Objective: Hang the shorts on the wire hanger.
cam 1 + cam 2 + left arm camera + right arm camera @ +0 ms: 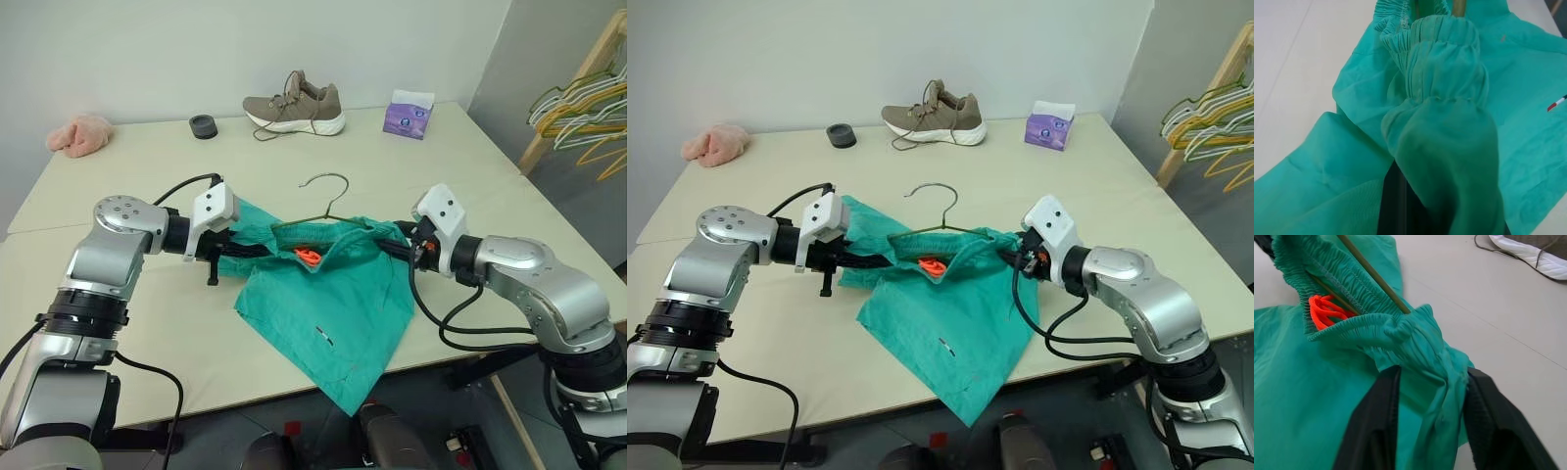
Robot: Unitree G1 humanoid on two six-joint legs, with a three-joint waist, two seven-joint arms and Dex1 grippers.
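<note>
shorts (333,313) between end effectors, waistband gripped

Wire hanger (326,199): lower triangle hidden inside the shorts (328,313); hook and upper arms exposed, frame centre. Left end effector (247,249) buried in waistband fabric. Coloured hangers (588,113) cut off at right edge.

Cream table (127,323), white wall (147,49), wooden rack (573,93).

Thin matt cloth shorts (328,313), wire hanger (331,196)
</note>
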